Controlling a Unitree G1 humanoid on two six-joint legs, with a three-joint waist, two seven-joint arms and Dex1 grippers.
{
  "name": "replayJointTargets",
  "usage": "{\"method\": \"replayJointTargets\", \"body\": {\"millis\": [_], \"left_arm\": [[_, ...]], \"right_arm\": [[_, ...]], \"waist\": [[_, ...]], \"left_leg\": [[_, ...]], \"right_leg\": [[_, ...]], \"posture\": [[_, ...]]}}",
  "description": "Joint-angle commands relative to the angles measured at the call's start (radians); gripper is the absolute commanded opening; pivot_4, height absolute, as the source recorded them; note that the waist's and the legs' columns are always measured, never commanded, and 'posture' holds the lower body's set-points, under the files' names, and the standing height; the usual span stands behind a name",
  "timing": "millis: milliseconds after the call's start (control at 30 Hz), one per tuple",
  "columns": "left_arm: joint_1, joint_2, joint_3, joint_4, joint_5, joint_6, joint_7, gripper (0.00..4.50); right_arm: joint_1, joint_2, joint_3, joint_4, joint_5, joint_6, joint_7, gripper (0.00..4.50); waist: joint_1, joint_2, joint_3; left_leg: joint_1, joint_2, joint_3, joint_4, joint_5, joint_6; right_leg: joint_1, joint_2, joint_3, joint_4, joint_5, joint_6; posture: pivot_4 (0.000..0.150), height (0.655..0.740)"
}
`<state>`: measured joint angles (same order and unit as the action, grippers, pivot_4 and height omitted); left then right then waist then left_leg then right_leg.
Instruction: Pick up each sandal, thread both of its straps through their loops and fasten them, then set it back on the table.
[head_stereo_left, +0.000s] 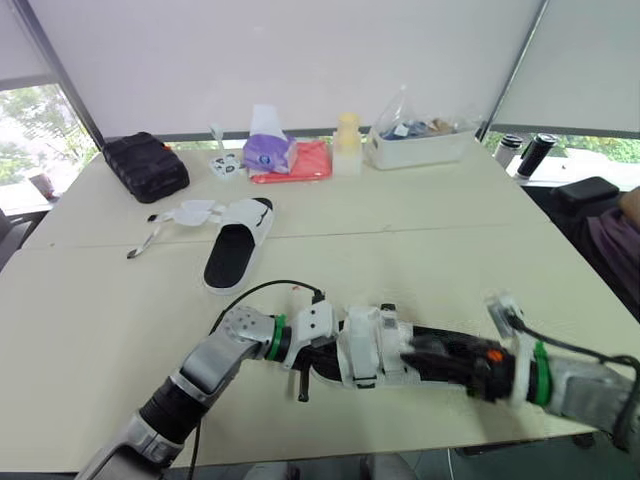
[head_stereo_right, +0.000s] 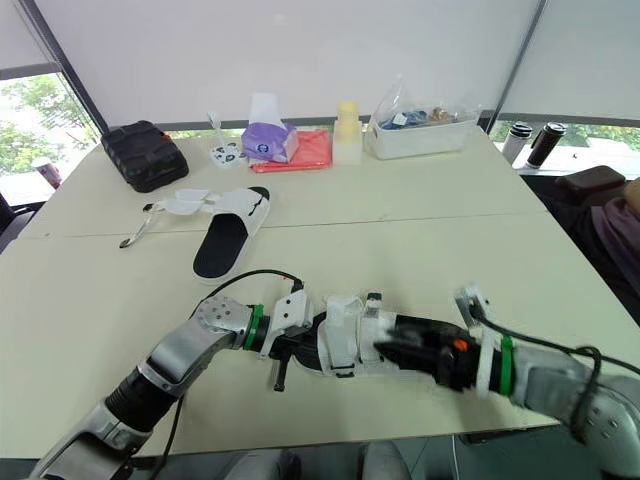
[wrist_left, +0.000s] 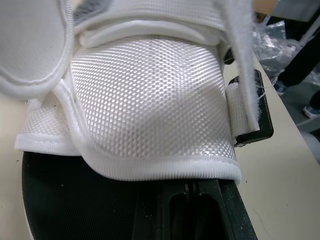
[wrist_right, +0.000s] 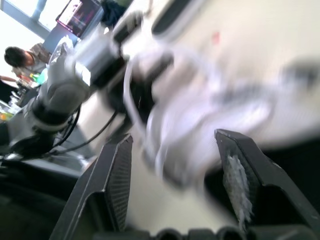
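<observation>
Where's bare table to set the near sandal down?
Widest free patch: right half of the table, between the clear bin and the right end effector. Also free: the near-left area, between the far sandal and the left arm. Crowded: the back edge, from black pouch to bin.

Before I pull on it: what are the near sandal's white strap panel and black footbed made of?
White woven strap panel: looks like synthetic mesh fabric with a slight sheen; a grid weave and a bound edge are visible. Black matte footbed: probably foam or rubber, though the look leaves that open.

left gripper (head_stereo_left: 318, 358) and right gripper (head_stereo_left: 415, 356) pointed toward each other, right fingers (wrist_right: 117, 175) spread
</observation>
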<state>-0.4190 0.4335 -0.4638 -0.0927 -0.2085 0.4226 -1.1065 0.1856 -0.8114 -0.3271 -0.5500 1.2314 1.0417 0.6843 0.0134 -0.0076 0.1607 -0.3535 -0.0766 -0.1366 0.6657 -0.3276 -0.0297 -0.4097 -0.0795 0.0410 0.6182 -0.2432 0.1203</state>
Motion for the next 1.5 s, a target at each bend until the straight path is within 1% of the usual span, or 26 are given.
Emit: {"method": "replayJointTargets", "body": {"millis": [33,167,233,367,433,567,700,767,833,900,1000,1033,1100,1233,1267,1400,1500], "left_arm": [[0.004,0.005,-0.012,0.044,0.027,0.006,0.009,0.00],[-0.001,0.002,-0.015,0.052,0.028,0.001,0.004,0.00],[-0.002,0.003,-0.016,0.053,0.030,-0.001,0.003,0.00],[-0.002,0.009,-0.013,0.054,0.028,-0.001,-0.001,0.00],[-0.004,0.007,-0.014,0.056,0.027,0.000,-0.003,0.00],[-0.007,0.002,-0.013,0.057,0.009,0.008,-0.018,0.00],[-0.009,-0.015,0.008,0.015,-0.066,0.084,-0.049,0.00],[-0.012,-0.025,0.013,0.001,-0.093,0.114,-0.052,0.00],[-0.013,-0.033,0.018,-0.003,-0.104,0.130,-0.047,0.00],[-0.011,-0.040,0.021,-0.009,-0.118,0.149,-0.041,0.00],[-0.003,-0.043,0.014,-0.022,-0.134,0.181,-0.045,0.00],[-0.004,-0.044,0.012,-0.023,-0.138,0.189,-0.049,0.00],[-0.008,-0.045,0.009,-0.022,-0.143,0.200,-0.053,0.00],[-0.013,-0.049,0.000,-0.021,-0.143,0.211,-0.054,0.00],[-0.013,-0.049,-0.002,-0.021,-0.142,0.212,-0.054,0.00],[-0.010,-0.050,0.000,-0.024,-0.141,0.215,-0.045,0.00],[-0.008,-0.049,0.005,-0.023,-0.139,0.210,-0.040,0.00]], "right_arm": [[0.059,0.001,0.036,-0.116,0.009,-0.006,-0.007,2.80],[0.084,0.025,0.109,-0.157,-0.069,-0.052,-0.033,2.80],[0.094,0.030,0.135,-0.161,-0.133,-0.091,-0.037,2.80],[0.090,0.012,0.112,-0.089,-0.300,-0.210,-0.022,2.80],[0.079,0.002,0.075,-0.045,-0.317,-0.238,0.003,2.80],[0.041,-0.012,0.041,0.010,-0.321,-0.254,0.038,2.80],[-0.027,-0.014,-0.004,0.094,-0.323,-0.252,0.045,2.80],[-0.035,-0.037,-0.039,0.109,-0.306,-0.227,0.062,2.80],[-0.025,-0.069,-0.078,0.105,-0.277,-0.191,0.085,2.80],[0.017,-0.127,-0.138,0.082,-0.229,-0.132,0.141,2.80],[0.104,-0.186,-0.221,-0.012,-0.093,-0.028,0.201,2.80],[0.140,-0.187,-0.209,-0.071,-0.056,-0.009,0.201,2.80],[0.185,-0.175,-0.163,-0.160,-0.035,-0.003,0.186,2.80],[0.202,-0.096,-0.007,-0.247,-0.084,-0.035,0.096,2.80],[0.201,-0.083,0.016,-0.253,-0.093,-0.041,0.082,2.80],[0.185,-0.015,0.140,-0.233,-0.218,-0.097,0.012,2.80],[0.185,0.020,0.181,-0.206,-0.279,-0.134,-0.014,2.80]], "waist": [[-0.002,0.000,0.000],[-0.004,0.000,0.000],[-0.004,0.000,0.000],[-0.004,0.000,0.000],[-0.003,0.000,0.000],[-0.002,0.000,0.000],[-0.001,0.000,0.000],[0.000,0.000,0.000],[0.002,0.000,0.000],[0.004,0.001,0.000],[0.003,0.001,0.001],[0.002,0.000,0.001],[0.002,0.000,0.001],[0.000,0.000,0.001],[0.001,0.000,0.001],[0.001,0.000,0.001],[0.001,0.000,0.001]], "left_leg": [[0.001,0.000,0.001,0.000,0.000,0.000],[0.002,0.001,0.001,0.000,0.000,0.000],[0.002,0.002,0.001,0.000,0.000,0.000],[0.002,0.002,0.001,0.000,0.000,0.000],[0.002,0.001,0.001,0.000,0.000,0.000],[0.002,0.001,0.001,0.000,0.000,0.000],[0.001,0.001,0.001,0.000,0.000,0.000],[0.000,0.001,0.001,0.000,0.000,0.000],[-0.001,0.000,0.001,0.000,0.000,0.000],[-0.003,0.000,0.001,0.000,0.000,0.000],[-0.003,0.000,0.001,0.000,-0.001,0.001],[-0.003,0.000,0.001,0.000,-0.001,0.002],[-0.002,0.000,0.001,0.000,-0.001,0.002],[-0.002,0.000,0.001,0.000,-0.001,0.002],[-0.002,0.000,0.001,0.000,-0.001,0.002],[-0.002,0.000,0.001,0.001,-0.001,0.002],[-0.002,0.000,0.001,0.001,-0.001,0.001]], "right_leg": [[0.000,0.000,0.000,0.000,0.000,0.000],[0.001,0.002,0.000,0.000,0.000,0.000],[0.001,0.002,0.000,0.000,0.000,0.000],[0.001,0.002,0.000,0.000,0.000,0.000],[0.001,0.002,0.000,0.000,0.000,0.000],[0.001,0.002,0.000,0.000,0.000,0.000],[0.000,0.002,0.000,0.000,0.000,0.000],[0.000,0.002,0.000,0.000,0.000,0.000],[-0.002,0.001,0.000,0.000,0.000,0.000],[-0.002,0.001,0.000,-0.001,0.000,0.000],[-0.002,0.000,0.000,-0.003,0.000,0.000],[-0.002,0.000,0.000,-0.003,0.000,0.000],[-0.001,0.000,0.000,-0.003,0.000,0.000],[-0.001,0.000,0.000,-0.003,0.000,0.001],[-0.001,0.000,0.000,-0.003,0.000,0.001],[-0.001,0.000,0.000,-0.003,0.000,0.001],[-0.001,0.000,0.000,-0.003,0.000,0.001]], "posture": [[0.150,0.7400],[0.150,0.7400],[0.150,0.7400],[0.150,0.7400],[0.150,0.7400],[0.150,0.7400],[0.150,0.7400],[0.150,0.7400],[0.150,0.7400],[0.150,0.7400],[0.150,0.7400],[0.150,0.7400],[0.150,0.7400],[0.150,0.7400],[0.150,0.7400],[0.150,0.7400],[0.150,0.7400]]}}
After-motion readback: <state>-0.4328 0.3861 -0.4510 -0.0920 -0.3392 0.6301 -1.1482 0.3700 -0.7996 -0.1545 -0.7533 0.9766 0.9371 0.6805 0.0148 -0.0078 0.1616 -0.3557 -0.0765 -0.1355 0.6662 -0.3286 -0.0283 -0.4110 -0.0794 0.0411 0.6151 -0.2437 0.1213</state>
